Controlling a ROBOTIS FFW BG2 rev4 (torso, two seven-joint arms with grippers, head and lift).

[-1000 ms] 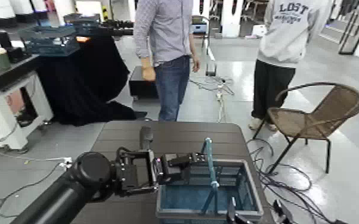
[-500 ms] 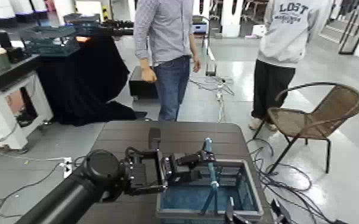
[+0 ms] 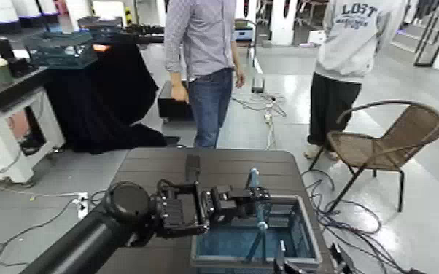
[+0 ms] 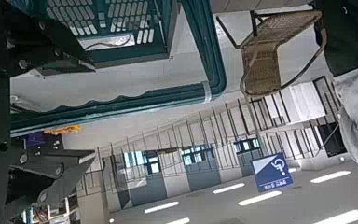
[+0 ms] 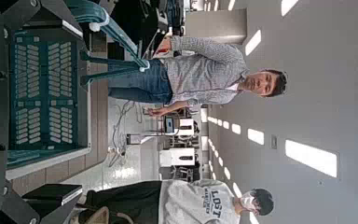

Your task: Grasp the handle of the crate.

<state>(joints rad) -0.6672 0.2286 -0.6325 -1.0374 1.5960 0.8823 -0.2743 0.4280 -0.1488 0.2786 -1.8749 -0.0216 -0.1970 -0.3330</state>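
Moved: left gripper [image 3: 255, 200], farther right, now at the handle [image 4: 140, 105], jaws part-open either side of the bar; whether they touch it, we cannot tell. Crate [image 3: 311, 237]: bench's [image 3: 138, 171] near right corner, handle raised. Right gripper [image 3: 313, 262]: at the crate's near side, apparently parked.

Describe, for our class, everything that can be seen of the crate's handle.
The handle is a thin, teal-blue bar, apparently plastic, with a pale knuckle partway along and bends towards its ends. It stands raised above the grey-rimmed crate, crossing over its opening. The left gripper is at its far part, with open jaws on either side of the bar; whether either one touches it, I cannot tell.
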